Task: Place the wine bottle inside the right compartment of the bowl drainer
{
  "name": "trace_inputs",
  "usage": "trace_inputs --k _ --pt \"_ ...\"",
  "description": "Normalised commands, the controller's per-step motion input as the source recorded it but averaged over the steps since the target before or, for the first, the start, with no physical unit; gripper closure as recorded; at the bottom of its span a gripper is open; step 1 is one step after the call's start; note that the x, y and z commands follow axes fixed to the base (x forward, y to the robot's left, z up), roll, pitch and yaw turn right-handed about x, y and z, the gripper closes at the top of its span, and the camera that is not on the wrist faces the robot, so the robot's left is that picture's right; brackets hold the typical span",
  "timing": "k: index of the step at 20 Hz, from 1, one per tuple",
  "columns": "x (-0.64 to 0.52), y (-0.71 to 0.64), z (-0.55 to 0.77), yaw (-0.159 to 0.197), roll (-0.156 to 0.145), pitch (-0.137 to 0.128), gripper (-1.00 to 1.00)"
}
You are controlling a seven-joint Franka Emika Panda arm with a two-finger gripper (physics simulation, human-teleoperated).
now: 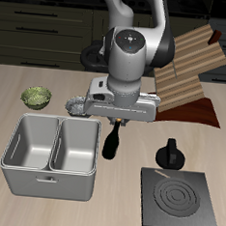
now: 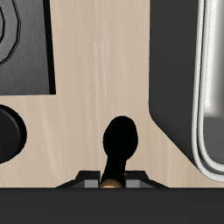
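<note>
End effector (image 1: 115,124) clamped on one slim near-black glass wine bottle (image 1: 111,143), pointing straight down beside one grey metal two-well bowl drainer (image 1: 49,184).

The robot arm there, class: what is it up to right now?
The arm's tool grips the wine bottle by its neck and holds it upright beside the bowl drainer, outside its rim. Neither grey well holds anything yet, so the bottle has still to go into the right compartment. A black pot and a stove plate sit on the bottle's other side.
</note>
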Motion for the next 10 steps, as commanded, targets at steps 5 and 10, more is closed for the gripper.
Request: trace_inputs --k 5,10 --pt "-0.19 -0.07 0.29 0.004 0.015 -0.025 1.0" --pt "-0.27 -0.07 0.35 0.017 0.022 -0.036 1.0"
